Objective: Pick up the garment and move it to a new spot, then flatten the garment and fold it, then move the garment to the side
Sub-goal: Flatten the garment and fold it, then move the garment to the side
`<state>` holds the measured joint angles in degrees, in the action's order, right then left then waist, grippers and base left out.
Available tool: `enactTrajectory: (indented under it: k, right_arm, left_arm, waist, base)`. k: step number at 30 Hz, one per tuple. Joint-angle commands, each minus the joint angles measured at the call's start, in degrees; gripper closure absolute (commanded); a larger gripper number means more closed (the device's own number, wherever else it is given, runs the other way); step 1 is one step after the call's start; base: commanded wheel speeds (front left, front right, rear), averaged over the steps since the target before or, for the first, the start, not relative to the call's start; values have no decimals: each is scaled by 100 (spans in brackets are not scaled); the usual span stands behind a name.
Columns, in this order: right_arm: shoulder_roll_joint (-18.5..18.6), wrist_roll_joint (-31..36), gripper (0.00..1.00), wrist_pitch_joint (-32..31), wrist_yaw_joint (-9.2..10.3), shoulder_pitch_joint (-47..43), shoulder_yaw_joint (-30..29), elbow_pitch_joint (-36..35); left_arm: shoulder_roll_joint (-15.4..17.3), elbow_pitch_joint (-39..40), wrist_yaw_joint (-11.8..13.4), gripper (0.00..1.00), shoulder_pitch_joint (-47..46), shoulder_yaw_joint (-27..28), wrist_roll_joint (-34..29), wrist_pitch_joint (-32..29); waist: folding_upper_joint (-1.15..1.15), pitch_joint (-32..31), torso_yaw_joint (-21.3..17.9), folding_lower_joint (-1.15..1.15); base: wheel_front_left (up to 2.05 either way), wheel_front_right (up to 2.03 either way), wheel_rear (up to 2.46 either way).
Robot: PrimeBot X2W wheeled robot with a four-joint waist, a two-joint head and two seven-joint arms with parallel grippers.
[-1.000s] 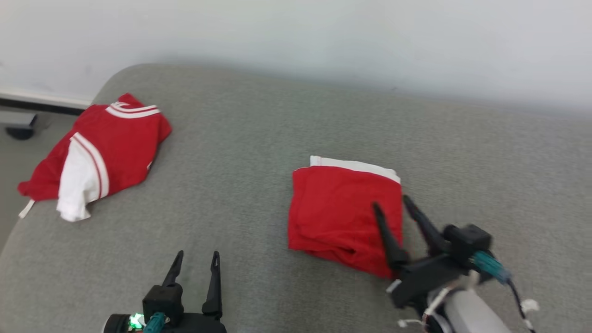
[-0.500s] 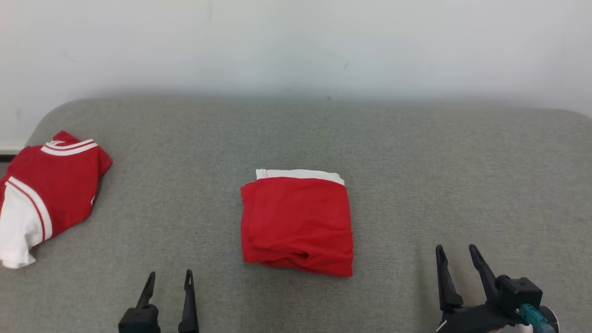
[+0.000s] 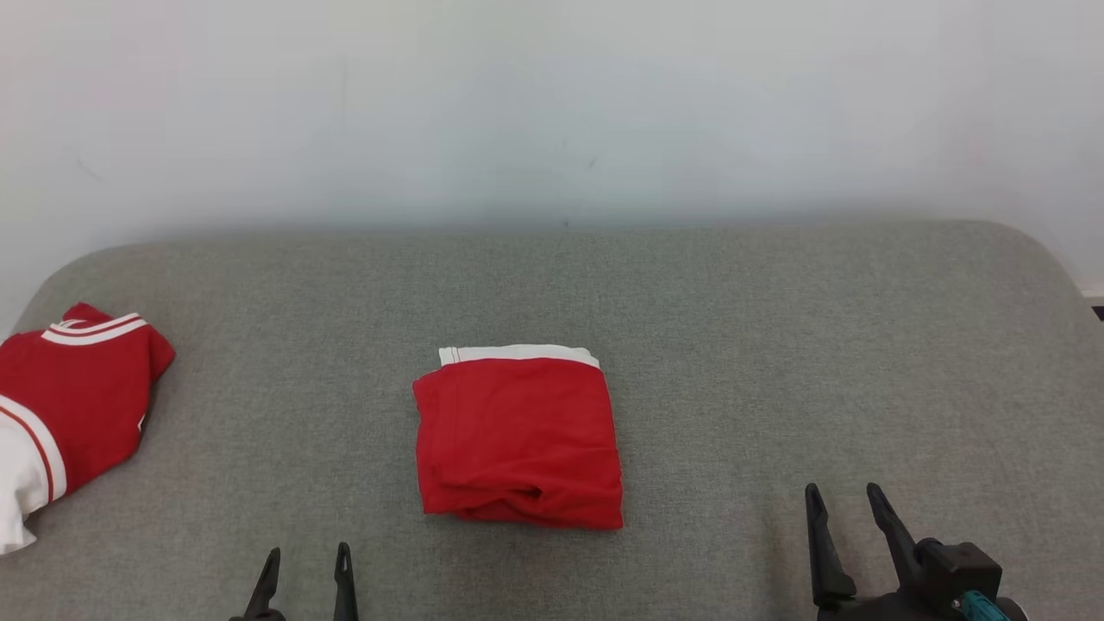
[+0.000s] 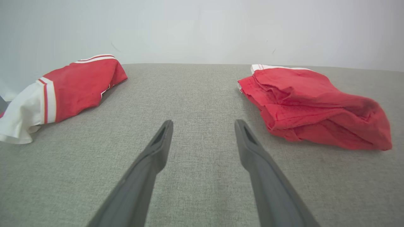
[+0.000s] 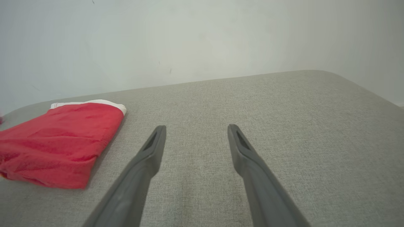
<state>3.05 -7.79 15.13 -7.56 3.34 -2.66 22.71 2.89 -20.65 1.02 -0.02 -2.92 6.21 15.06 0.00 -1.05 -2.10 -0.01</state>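
Note:
The garment is a red piece with a white band along its far edge, folded into a rough square in the middle of the grey cushion. It also lies at the right in the left wrist view and at the left in the right wrist view. My left gripper stands open at the bottom, left of the garment and apart from it, its jaws holding nothing. Well to the garment's right, my right gripper is open over bare cushion, with nothing between its fingers.
A second red garment with white sleeve and stripes lies at the cushion's left edge, also seen in the left wrist view. A pale wall runs behind the cushion. The cushion's right corner is rounded.
The head camera has swung, shifting the whole picture. My right gripper, which was over the folded garment's right edge, has drawn back to the lower right, still open. The garment lies as before.

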Motion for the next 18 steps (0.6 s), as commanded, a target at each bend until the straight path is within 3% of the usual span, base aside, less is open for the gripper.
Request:
enactTrajectory:
  k: [1, 12, 18]
  right_arm:
    - [-17, -40, 0, 1, 13, -62, 21, 1]
    - [-18, -160, 0, 1, 13, -31, 59, 15]
    - [-20, -698, 0, 1, 13, 318, 329, 243]
  left_arm:
    - [0, 35, 10, 0, 52, 14, -19, 17]
    - [0, 84, 61, 0, 16, -60, 21, 17]
    - [0, 101, 70, 0, -146, -168, 91, 17]
  waist:
    - [0, -19, -18, 1]
    - [0, 83, -6, 1]
    - [0, 377, 167, 1]
  base:
    - [0, 0, 0]
    - [0, 0, 0]
    - [0, 0, 0]
